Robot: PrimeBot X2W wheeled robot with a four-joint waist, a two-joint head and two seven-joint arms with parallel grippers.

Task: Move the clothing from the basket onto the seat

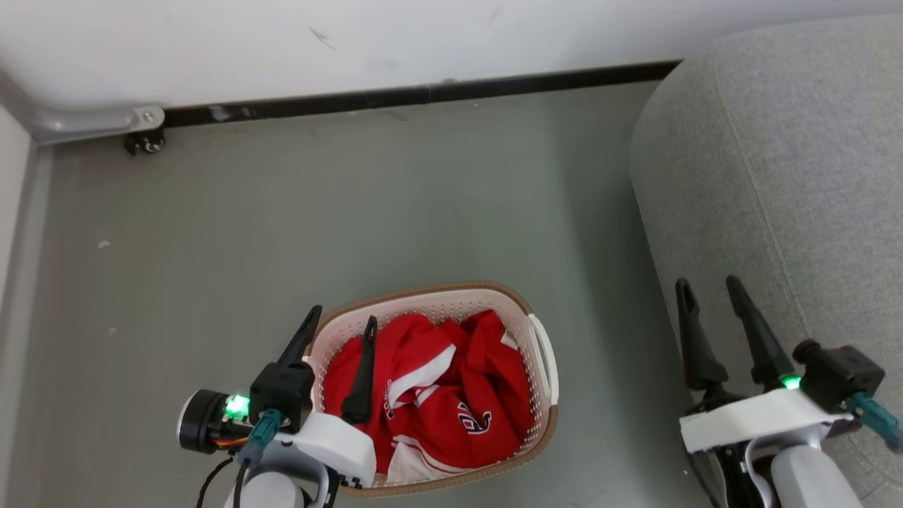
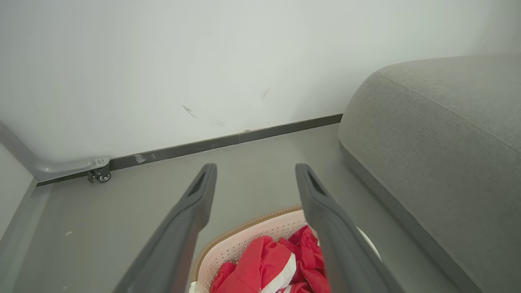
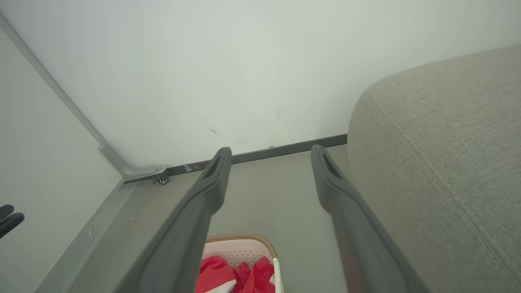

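Observation:
Red clothing (image 1: 444, 391) with white stripes and lettering lies bunched inside the cream-white basket (image 1: 543, 356) with a brown rim, on the floor at lower centre. My left gripper (image 1: 341, 316) hangs open above the basket's left end, nothing between its fingers. Over the edge of the grey seat (image 1: 790, 169) at the right, my right gripper (image 1: 707, 283) stands open and empty. The left wrist view looks past my left gripper (image 2: 255, 167) to the clothing (image 2: 268, 264), basket (image 2: 248, 240) and seat (image 2: 439, 154). In the right wrist view are my right gripper (image 3: 272, 151), clothing (image 3: 236, 274), basket (image 3: 240, 246) and seat (image 3: 443, 154).
A white wall with a dark baseboard (image 1: 423, 95) runs along the far side. A grey metal bracket with a small caster wheel (image 1: 144, 137) sits at the far left corner. Grey floor (image 1: 317, 212) spreads between the wall, the basket and the seat.

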